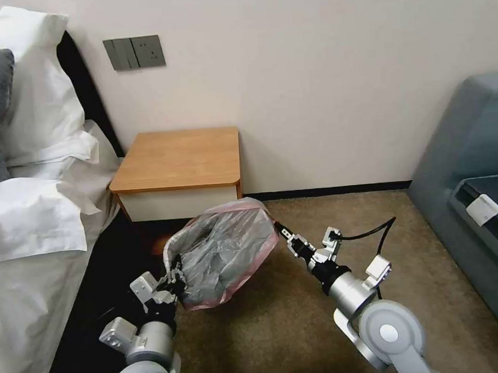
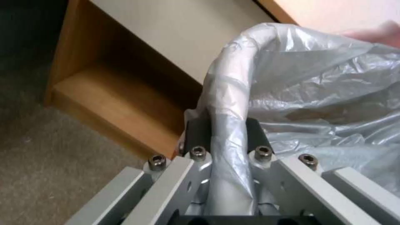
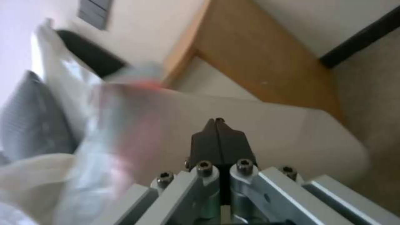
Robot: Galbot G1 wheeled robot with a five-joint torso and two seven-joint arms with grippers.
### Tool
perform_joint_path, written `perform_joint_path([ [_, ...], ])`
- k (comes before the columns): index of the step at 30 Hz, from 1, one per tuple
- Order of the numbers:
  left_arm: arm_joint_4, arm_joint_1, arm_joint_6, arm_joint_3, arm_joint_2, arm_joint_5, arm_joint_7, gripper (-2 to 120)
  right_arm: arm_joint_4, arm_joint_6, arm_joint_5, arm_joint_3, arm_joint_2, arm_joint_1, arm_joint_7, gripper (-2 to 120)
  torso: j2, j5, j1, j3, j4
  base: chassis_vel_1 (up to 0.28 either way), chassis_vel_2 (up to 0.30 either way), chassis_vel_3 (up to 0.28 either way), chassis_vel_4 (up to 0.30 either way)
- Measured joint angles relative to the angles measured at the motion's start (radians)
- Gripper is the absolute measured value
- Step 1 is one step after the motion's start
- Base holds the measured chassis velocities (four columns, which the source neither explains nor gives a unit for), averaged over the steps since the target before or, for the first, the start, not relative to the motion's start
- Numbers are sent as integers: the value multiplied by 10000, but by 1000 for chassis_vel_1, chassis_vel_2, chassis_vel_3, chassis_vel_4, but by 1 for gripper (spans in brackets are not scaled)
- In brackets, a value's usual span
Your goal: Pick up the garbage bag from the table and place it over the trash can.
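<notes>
The garbage bag (image 1: 225, 254), grey and crinkly with a pinkish-red rim, is draped over the trash can held up above the carpet in front of the table (image 1: 180, 160). The bag hides most of the can in the head view. My left gripper (image 1: 174, 276) is at the bag's near-left edge. In the left wrist view it (image 2: 227, 125) is shut on the bag-wrapped rim of the can, one finger on each side. My right gripper (image 1: 279, 228) is at the bag's right edge. Its fingers (image 3: 218, 123) are pressed together in front of the trash can's cream wall (image 3: 292, 134), with the bag (image 3: 112, 131) off to the side.
A bed with white pillows (image 1: 39, 165) lies along the left. A grey-blue sofa (image 1: 474, 184) stands at the right. The wall with a switch panel (image 1: 134, 53) is behind the table. Open brown carpet (image 1: 280, 331) lies between my arms.
</notes>
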Motion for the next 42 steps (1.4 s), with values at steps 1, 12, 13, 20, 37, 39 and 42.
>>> perform_joint_path([
  [1,0,0,0,0,0,0,0,5,0,0,0,0,0,0,0,0,0,0,0,0,0,0,0,0,0],
  [12,-2,-27,55,-143,-23,-451,-27,5,287,384,1742,303,461,-270,447,0,0,-1,0,0,2,0,0,0,0],
  [13,-9,-37,113,-173,-24,-667,-81,5,528,456,2400,373,560,-408,436,0,0,-2,0,0,1,0,0,0,0],
  [20,-4,-141,271,-204,-30,-1127,-212,5,971,575,3369,167,824,-662,52,22,0,-1,0,0,1,0,0,0,0],
  [37,-5,-173,402,-156,-63,-1314,-314,5,587,438,2933,-118,1069,-261,15,84,0,0,0,0,1,0,0,0,0],
  [39,-4,-176,402,-180,-63,-1310,-314,5,750,438,2899,-8,1024,-442,23,92,0,-1,0,0,1,0,0,0,0],
  [42,-3,-183,402,-186,-65,-1308,-314,5,799,438,2855,49,964,-543,9,96,-1,-1,0,0,1,0,0,0,0],
])
